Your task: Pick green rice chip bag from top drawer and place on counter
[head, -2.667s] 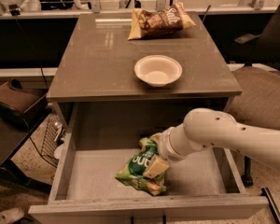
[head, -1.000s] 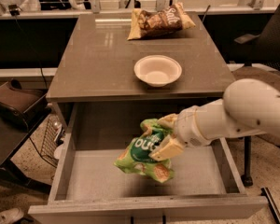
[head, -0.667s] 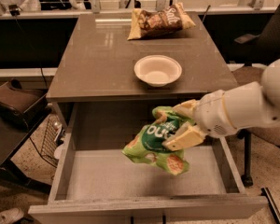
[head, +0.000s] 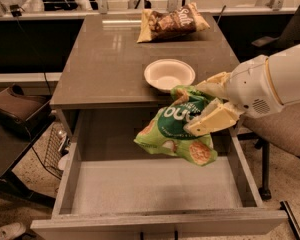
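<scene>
My gripper is shut on the green rice chip bag, with cream fingers pinching its upper right side. The bag hangs in the air above the open top drawer, near the front edge of the counter, and its top overlaps the counter's edge in view. The white arm comes in from the right. The drawer's grey bottom is bare.
A white bowl sits near the counter's front edge, just behind the bag. A brown-and-tan chip bag lies at the counter's back. A chair stands to the right, a dark bag and wire basket to the left.
The gripper has lifted the green bag out of the drawer, upward and to the right, up to counter height. The drawer now holds nothing.
</scene>
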Controlling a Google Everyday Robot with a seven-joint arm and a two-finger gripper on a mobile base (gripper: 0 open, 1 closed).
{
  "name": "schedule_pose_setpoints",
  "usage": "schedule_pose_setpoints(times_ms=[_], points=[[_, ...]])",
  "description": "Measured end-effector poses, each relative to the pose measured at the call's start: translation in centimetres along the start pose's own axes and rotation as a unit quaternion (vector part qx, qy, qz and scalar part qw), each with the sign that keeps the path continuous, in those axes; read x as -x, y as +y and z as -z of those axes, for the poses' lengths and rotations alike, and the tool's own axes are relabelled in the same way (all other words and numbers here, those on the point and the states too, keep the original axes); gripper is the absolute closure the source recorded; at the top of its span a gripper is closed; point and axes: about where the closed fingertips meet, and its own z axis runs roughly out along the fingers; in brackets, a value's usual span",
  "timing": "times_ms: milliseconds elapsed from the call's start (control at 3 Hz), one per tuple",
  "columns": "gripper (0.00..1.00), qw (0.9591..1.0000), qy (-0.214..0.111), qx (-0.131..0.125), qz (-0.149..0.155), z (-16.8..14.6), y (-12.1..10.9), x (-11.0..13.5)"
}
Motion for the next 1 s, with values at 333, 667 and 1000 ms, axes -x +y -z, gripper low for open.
schedule_pose_setpoints(times_ms=[333, 667, 1000], points=[[1.00, 0.9995, -0.022, -0.001, 0.021, -0.9, -1.3, 3.8], [1.00, 0.9970, -0.051, -0.009, 0.058, -2.2, -4.6, 11.8], [1.00, 0.9949, -0.067, -0.048, 0.058, -3.4, -10.4, 17.4]])
